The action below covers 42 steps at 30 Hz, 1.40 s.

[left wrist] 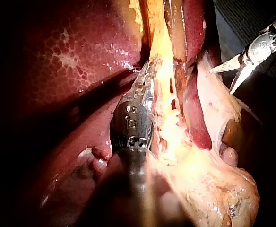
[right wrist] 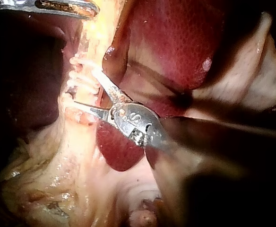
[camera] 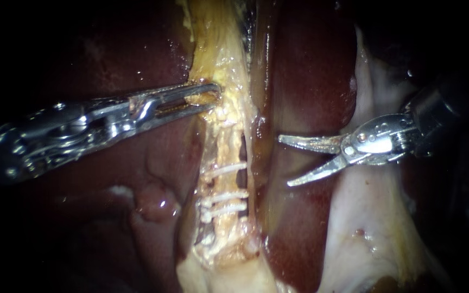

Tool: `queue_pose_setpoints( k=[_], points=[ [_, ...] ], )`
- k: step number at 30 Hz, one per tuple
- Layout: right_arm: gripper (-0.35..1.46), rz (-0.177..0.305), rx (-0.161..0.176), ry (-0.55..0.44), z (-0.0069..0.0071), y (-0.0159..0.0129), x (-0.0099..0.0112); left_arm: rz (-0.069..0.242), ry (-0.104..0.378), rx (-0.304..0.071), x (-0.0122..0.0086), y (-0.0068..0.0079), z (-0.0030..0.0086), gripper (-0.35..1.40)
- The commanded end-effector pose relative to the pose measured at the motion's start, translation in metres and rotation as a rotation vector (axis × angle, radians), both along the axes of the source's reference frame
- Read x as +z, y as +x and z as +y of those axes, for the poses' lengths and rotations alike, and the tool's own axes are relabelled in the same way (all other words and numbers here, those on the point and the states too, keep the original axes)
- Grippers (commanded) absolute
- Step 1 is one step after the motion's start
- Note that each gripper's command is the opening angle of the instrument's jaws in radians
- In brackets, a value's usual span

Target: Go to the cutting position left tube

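A yellow tissue strand (camera: pixel 221 65) with a tube (camera: pixel 225 146) in it runs down the middle of the endoscope view. Three white clips (camera: pixel 225 194) cross the tube low down. My left instrument (camera: pixel 206 99) is shut on the strand above the clips, also seen in the left wrist view (left wrist: pixel 145 78). My right instrument (camera: pixel 285 161) has two curved blades standing open over the liver (camera: pixel 310 70), to the right of the tube and apart from it. In the right wrist view its open blades (right wrist: pixel 85 87) point at the clips (right wrist: pixel 77 78); I cannot tell whether they touch them.
Dark red liver (camera: pixel 109 179) lies left of the strand too. Pale, whitish tissue (camera: pixel 365 217) spreads beneath and below the right instrument. A dark slit (camera: pixel 242 146) opens along the tube's right side. My left instrument's jaws (right wrist: pixel 57 5) show ahead of the blades.
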<state>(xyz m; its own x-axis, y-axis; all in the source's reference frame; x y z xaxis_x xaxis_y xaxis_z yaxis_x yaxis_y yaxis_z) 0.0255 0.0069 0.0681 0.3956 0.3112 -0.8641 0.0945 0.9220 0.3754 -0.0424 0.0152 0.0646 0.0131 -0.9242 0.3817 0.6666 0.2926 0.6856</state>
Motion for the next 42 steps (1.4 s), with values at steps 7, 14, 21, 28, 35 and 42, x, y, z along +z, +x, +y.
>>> queue_pose_setpoints(
  k=[7, 14, 21, 28, 35, 42],
  points=[
    [1.44, 0.037, -0.048, 0.087, -0.0010, 0.0004, 0.0006, -0.005, 0.007, 0.004, -0.0008, 0.0006, 0.0007, -0.35],
    [1.44, 0.017, -0.118, 0.223, -0.0040, 0.0024, 0.0028, -0.028, 0.000, -0.031, -0.0050, 0.0031, 0.0035, -0.35],
    [1.42, -0.018, -0.137, 0.373, -0.0059, 0.0042, 0.0065, -0.041, -0.038, -0.042, -0.0087, 0.0038, 0.0041, -0.35],
    [1.40, -0.023, -0.166, 0.432, -0.0060, 0.0057, 0.0095, -0.040, -0.039, -0.047, -0.0098, 0.0037, 0.0036, -0.35],
    [1.40, -0.024, -0.162, 0.429, -0.0054, 0.0074, 0.0108, -0.040, -0.040, -0.048, -0.0099, 0.0036, 0.0033, -0.35],
    [1.40, -0.028, -0.155, 0.434, -0.0050, 0.0088, 0.0115, -0.039, -0.041, -0.049, -0.0100, 0.0036, 0.0031, -0.35]
  ],
)
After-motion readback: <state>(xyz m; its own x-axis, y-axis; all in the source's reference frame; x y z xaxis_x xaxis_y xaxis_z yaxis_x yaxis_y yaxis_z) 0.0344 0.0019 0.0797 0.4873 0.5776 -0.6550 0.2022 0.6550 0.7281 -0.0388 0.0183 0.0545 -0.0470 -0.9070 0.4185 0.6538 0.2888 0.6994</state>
